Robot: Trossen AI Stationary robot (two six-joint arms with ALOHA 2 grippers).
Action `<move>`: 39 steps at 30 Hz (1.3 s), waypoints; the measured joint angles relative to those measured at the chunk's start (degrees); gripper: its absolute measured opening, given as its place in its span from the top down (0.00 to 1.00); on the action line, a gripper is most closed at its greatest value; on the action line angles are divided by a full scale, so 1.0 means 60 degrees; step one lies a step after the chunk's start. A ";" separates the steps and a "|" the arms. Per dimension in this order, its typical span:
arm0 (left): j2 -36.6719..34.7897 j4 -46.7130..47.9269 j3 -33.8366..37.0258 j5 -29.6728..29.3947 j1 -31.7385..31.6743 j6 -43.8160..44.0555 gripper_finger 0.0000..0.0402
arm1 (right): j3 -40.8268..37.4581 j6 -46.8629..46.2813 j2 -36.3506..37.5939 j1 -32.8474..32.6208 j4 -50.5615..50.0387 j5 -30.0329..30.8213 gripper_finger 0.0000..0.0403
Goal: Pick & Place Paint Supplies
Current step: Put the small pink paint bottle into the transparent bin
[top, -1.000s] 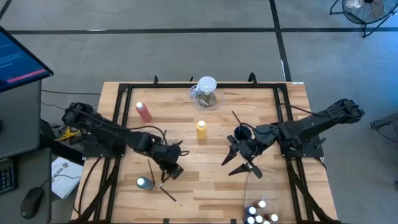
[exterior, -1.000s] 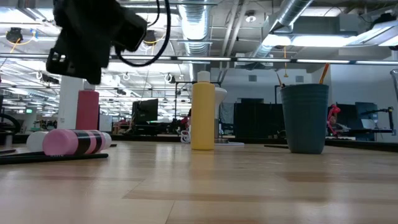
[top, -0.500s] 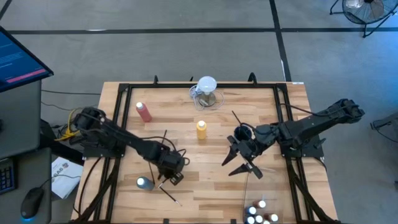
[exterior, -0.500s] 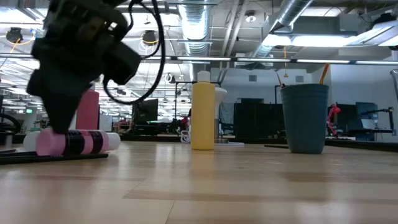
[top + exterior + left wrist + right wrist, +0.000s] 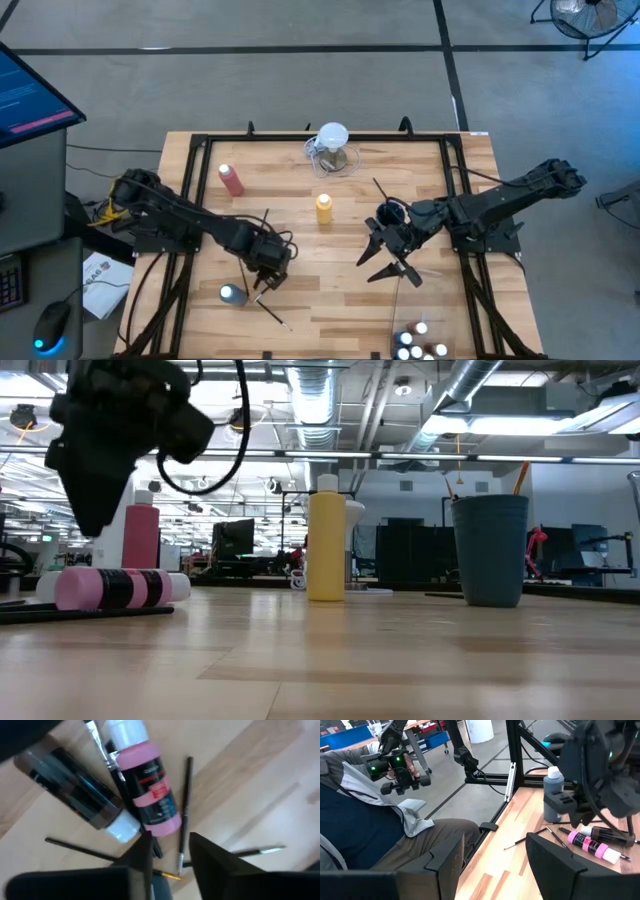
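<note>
Two paint bottles lie on their sides on the table: a pink one [image 5: 150, 790] [image 5: 110, 588] and a dark one [image 5: 75, 785]. Several thin brushes [image 5: 185, 810] lie around them. My left gripper [image 5: 170, 865] [image 5: 265, 272] hovers just above them, pointing down, open, with nothing between its fingers. A grey-blue bottle [image 5: 232, 294] [image 5: 553, 795] stands beside it. A yellow bottle [image 5: 324, 208] and a pink-red bottle [image 5: 231, 179] stand farther back. My right gripper [image 5: 497, 865] [image 5: 385, 262] waits open, raised over the table's right half.
A dark cup [image 5: 390, 214] [image 5: 490, 550] holding brushes stands right of centre. A white lamp [image 5: 332, 150] is at the far edge. Several small white-capped bottles [image 5: 415, 343] cluster at the near right edge. A person sits beyond the table's near side.
My left gripper dipped down onto the lying pink bottle, then rose again above it, tipping to point more steeply down. The pink bottle shifted a little along the table and still lies on its side.
</note>
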State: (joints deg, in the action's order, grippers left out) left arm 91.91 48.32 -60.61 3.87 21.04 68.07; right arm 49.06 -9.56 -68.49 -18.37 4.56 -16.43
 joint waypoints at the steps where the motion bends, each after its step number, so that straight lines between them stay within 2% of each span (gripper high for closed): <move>1: 0.0029 -0.0033 0.0042 -0.0015 0.0000 -0.0013 0.72 | 0.0000 0.0000 0.0000 0.0000 0.0000 0.0000 0.49; 7: 0.0016 -0.0087 0.0060 -0.0472 0.0000 0.0008 0.50 | 0.0000 0.0000 0.0000 0.0000 0.0025 0.0000 0.49; 12: 0.0016 -0.0156 0.0060 -0.0781 0.0000 0.0127 0.40 | 0.0000 0.0000 0.0000 0.0000 0.0025 0.0000 0.49; 20: 0.0711 -0.0740 0.0060 -0.0940 0.0453 0.0415 0.43 | 0.0000 0.0000 -0.0015 0.0000 -0.0006 0.0000 0.49; 32: 0.1051 -0.0737 0.0065 -0.0940 0.0390 0.0383 0.46 | 0.0000 0.0000 -0.0018 0.0000 0.0011 0.0003 0.49; 39: 0.1401 -0.0982 0.0503 -0.0758 0.0386 0.0379 0.46 | 0.0000 0.0000 -0.0022 0.0000 -0.0051 0.0001 0.49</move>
State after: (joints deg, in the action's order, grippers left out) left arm 100.31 42.44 -57.59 -0.68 23.35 70.35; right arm 49.06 -9.56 -68.62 -18.37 4.25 -16.42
